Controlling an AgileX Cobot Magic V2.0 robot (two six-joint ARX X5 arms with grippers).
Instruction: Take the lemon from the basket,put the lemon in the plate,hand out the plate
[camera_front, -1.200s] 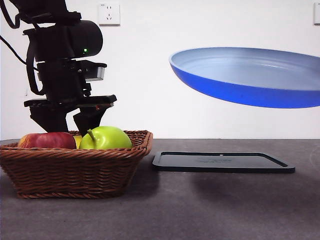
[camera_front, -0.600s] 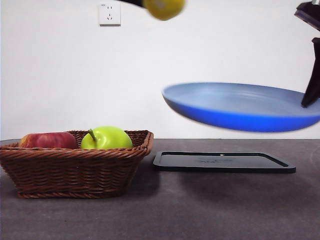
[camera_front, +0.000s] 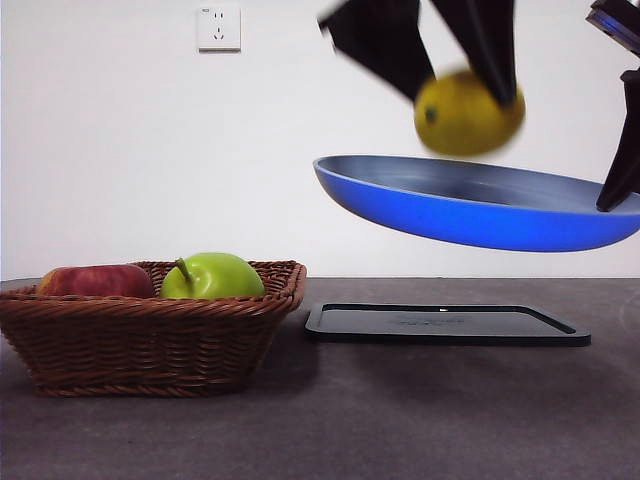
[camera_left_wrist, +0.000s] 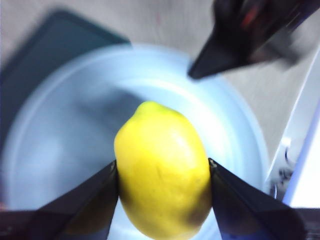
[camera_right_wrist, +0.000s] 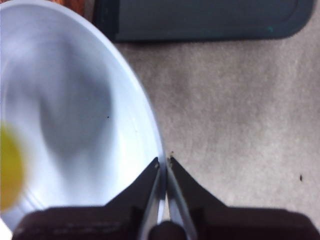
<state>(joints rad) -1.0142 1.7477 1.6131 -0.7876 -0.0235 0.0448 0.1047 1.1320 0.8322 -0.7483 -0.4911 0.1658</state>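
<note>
Two grippers share the work here, one carrying and one receiving. The left gripper (camera_front: 462, 85) has its two jaws pressed against opposite flanks of the lemon (camera_front: 468, 112), holding it across its narrow waist so the fruit cannot roll out; the left wrist view shows the lemon (camera_left_wrist: 162, 170) hanging directly over the pale bowl of the plate (camera_left_wrist: 60, 150), which suggests the arm is lining it up above the middle and not the rim. In the front view the lemon sits just above the plate's surface, not yet resting in it as far as I can judge, so the step in hand looks like the lowering before release. The right gripper (camera_right_wrist: 163, 165) has its jaws pinched together on the thin edge of the plate (camera_right_wrist: 75, 115), holding it in the air well above the black tray (camera_front: 447, 324) and slightly tilted. A rim pinch like this leaves the whole bowl free for the fruit, but it also gives little support, so a dropped lemon could tip the plate. The basket (camera_front: 150, 335) stands well apart on the table, with the red apple (camera_front: 95, 281) and the green apple (camera_front: 212, 276) lying in it.
</note>
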